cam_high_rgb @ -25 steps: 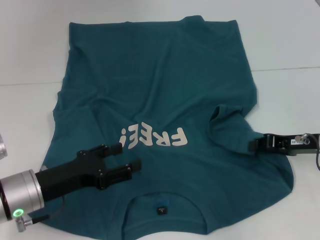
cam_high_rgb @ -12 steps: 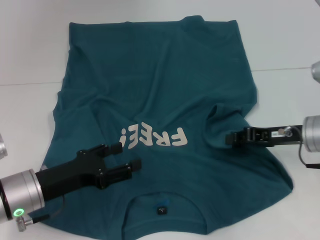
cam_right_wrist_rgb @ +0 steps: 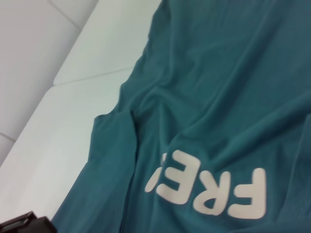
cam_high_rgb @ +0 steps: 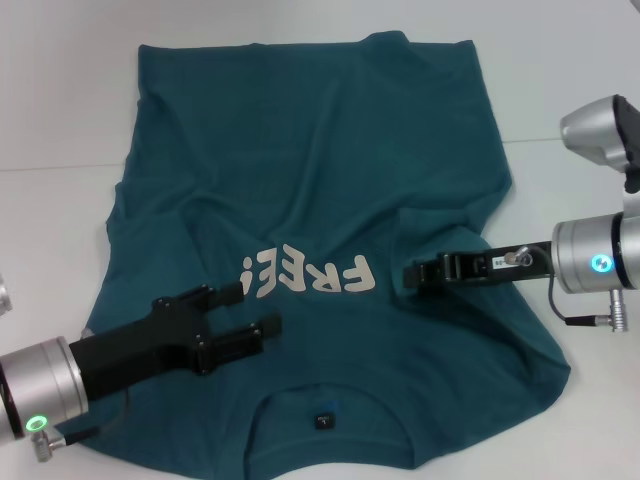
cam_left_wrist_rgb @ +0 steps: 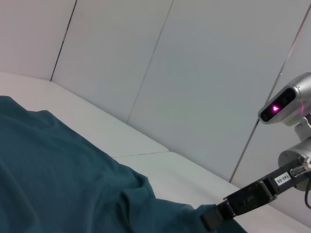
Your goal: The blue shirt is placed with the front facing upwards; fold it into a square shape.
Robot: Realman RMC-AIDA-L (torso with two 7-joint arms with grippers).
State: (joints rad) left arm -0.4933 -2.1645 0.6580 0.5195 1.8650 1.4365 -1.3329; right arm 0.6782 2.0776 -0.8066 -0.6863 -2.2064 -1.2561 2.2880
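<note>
The blue shirt lies front up on the white table, its off-white "FREE!" lettering at mid-chest and the collar with a dark neck label nearest me. My right gripper is shut on the shirt's right sleeve and holds that fabric folded inward, just right of the lettering. My left gripper is open over the shirt's near left part, beside the lettering, with nothing between its fingers. The left wrist view shows the shirt and the right gripper at its edge. The lettering shows in the lower part of the right wrist view.
The white table runs around the shirt, with a seam line across it at the right. Pale wall panels stand behind the table. The right arm's silver wrist sits off the shirt's right edge.
My right gripper has moved left toward the lettering, dragging the right sleeve and the shirt's right edge inward over the body. The left gripper has stayed put.
</note>
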